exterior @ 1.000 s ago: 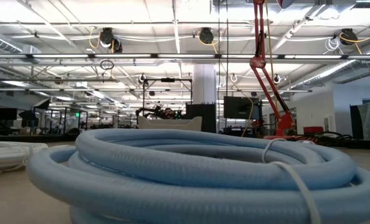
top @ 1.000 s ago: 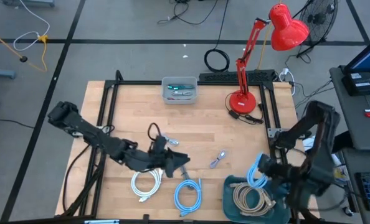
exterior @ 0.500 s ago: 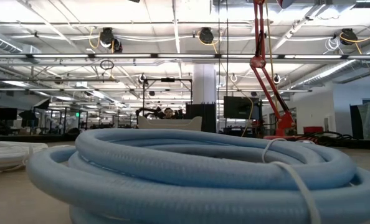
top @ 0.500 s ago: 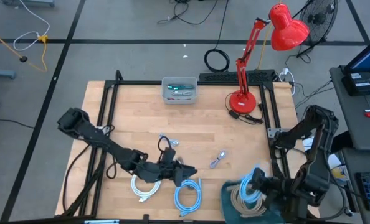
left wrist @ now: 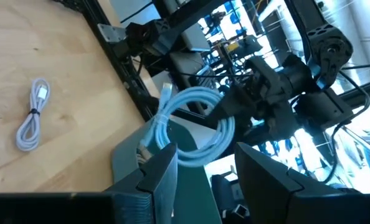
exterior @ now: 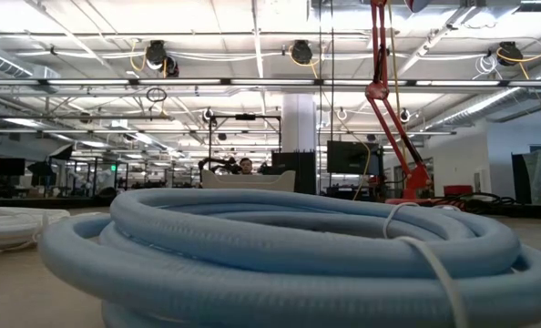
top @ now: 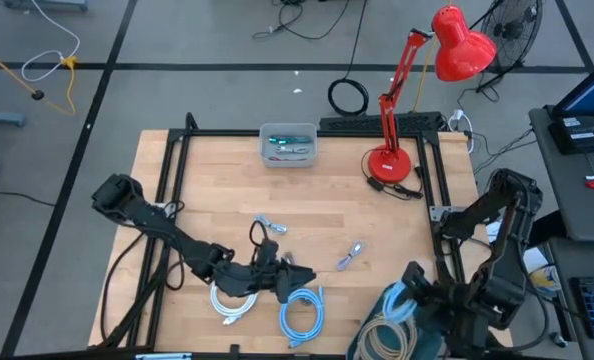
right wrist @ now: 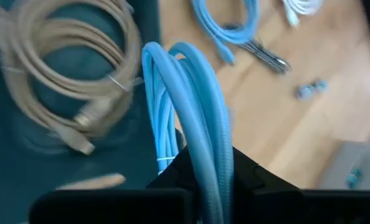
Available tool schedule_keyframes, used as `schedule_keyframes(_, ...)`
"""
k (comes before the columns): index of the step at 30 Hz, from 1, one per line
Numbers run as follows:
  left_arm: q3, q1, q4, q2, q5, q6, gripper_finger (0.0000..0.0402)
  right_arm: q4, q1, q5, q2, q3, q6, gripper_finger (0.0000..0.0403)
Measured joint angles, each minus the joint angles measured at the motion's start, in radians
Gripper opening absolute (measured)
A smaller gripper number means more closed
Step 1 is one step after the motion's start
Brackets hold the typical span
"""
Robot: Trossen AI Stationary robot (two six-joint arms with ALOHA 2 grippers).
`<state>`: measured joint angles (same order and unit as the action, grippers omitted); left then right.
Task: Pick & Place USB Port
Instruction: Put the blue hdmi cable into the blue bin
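Note:
A light-blue cable coil (right wrist: 191,118) hangs above the teal tray (top: 369,312) at the near right, and my right gripper (top: 410,302) is shut on it. A beige cable coil (right wrist: 66,68) lies in the tray. My left gripper (top: 295,280) stands open and high over the wood, nothing between its fingers, beside a second blue coil (top: 302,312) and a white coil (top: 232,298) lying flat near the front edge. A small grey USB cable (top: 350,256) lies mid-table. The low view is filled by the blue coil (exterior: 280,246) on the table. My right gripper pinches the bundled loops of the light-blue coil (right wrist: 203,155) between its two fingers. The fingers slant downward, and the coil hangs clear above the tray. Its loose plug end (left wrist: 144,149) dangles below the coil.
A grey bin (top: 288,145) stands at the far edge and a red desk lamp (top: 389,160) at the far right. Another small cable (top: 268,227) lies behind my left gripper. A black frame (top: 172,170) borders the table. Bare wood lies in the far middle.
My right gripper has carried the light-blue coil toward the near edge, over the tray, tipping as it went. My left gripper has gone down and toward the near edge, closer to the blue coil on the table, still open.

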<state>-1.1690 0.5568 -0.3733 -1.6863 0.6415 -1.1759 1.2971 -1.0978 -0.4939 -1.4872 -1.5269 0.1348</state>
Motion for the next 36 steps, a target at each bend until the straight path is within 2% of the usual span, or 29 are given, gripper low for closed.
schedule_keyframes(2, 0.000, 0.000, 0.000, 0.000, 0.000, -0.001, 0.0161, 0.009, -0.001, 0.005, 0.000, 0.000, 0.005, 0.0024)
schedule_keyframes(7, 0.000, -0.006, 0.001, 0.000, -0.001, 0.000, 0.0161, -0.044, -0.002, 0.131, 0.000, 0.000, 0.025, 0.0024)
schedule_keyframes(13, 0.000, -0.008, 0.002, 0.000, -0.002, 0.005, 0.0161, -0.007, -0.003, 0.149, 0.001, 0.011, 0.073, 0.0024)
schedule_keyframes(17, 0.000, -0.007, 0.002, 0.000, -0.002, 0.005, 0.0161, -0.004, -0.003, 0.155, 0.002, 0.070, 0.110, 0.0024)
schedule_keyframes(23, 0.000, -0.009, 0.002, 0.000, -0.002, 0.015, 0.0161, -0.003, -0.003, 0.260, 0.000, 0.194, 0.203, 0.0024)
schedule_keyframes(27, 0.000, -0.008, 0.002, 0.000, -0.002, 0.016, 0.0161, 0.026, -0.003, 0.293, 0.002, 0.245, 0.297, 0.0024)
schedule_keyframes(32, 0.000, -0.013, 0.002, 0.000, -0.003, 0.019, 0.0161, 0.053, 0.006, 0.391, 0.001, 0.241, 0.409, 0.0024)
schedule_keyframes(36, 0.000, -0.025, 0.002, 0.000, -0.003, 0.028, 0.0161, 0.062, 0.005, 0.394, 0.007, 0.198, 0.429, 0.0024)
